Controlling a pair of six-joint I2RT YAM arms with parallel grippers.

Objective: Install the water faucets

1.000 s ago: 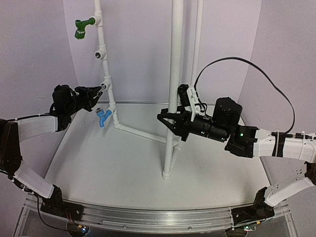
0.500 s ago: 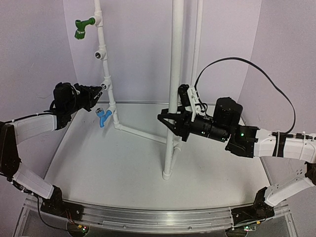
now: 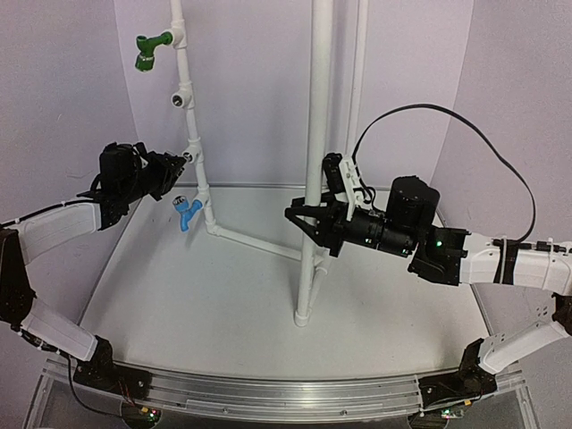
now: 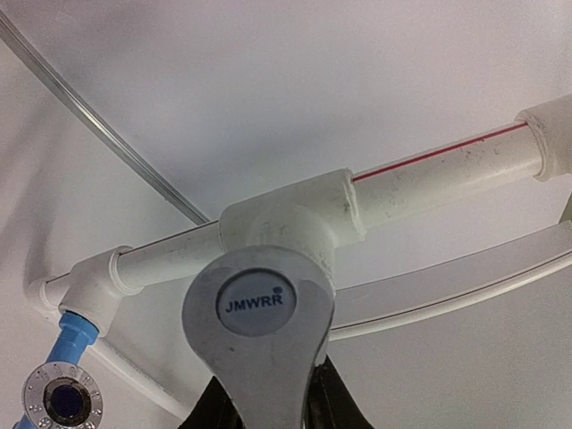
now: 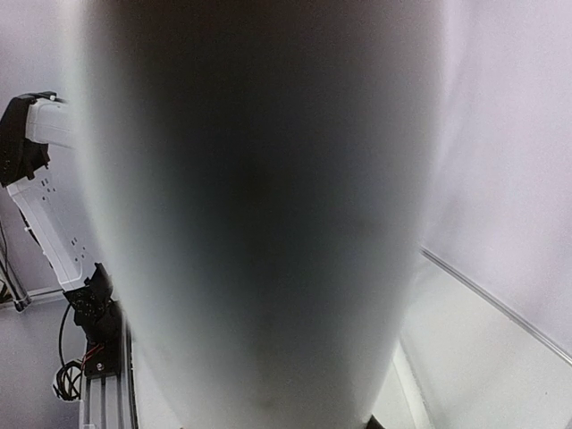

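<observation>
The silver chrome faucet (image 4: 259,326) has its round-capped handle facing the left wrist camera and is pressed against a white tee (image 4: 295,214) of the thin pipe run. My left gripper (image 4: 268,398) is shut on its body, with dark fingers (image 4: 338,407) on either side. From above, the left gripper (image 3: 176,168) holds the silver faucet (image 3: 188,157) at the tee. The blue faucet (image 3: 187,213) (image 4: 70,353) sits in the fitting below, and a green one (image 3: 150,49) sits near the top. My right gripper (image 3: 308,223) is shut on the thick upright white pipe (image 3: 317,116) (image 5: 259,223).
An open tee (image 3: 182,96) sits on the thin pipe (image 3: 198,170) between the green faucet and the silver one. A slanted pipe (image 3: 255,241) runs from the thin pipe's bottom end to the thick pipe's lower part. White walls close in the back and sides. The right arm's black cable (image 3: 465,125) arcs overhead.
My left arm's wrist has lifted slightly and shifted right while the silver faucet stays at the tee. The right arm has not moved.
</observation>
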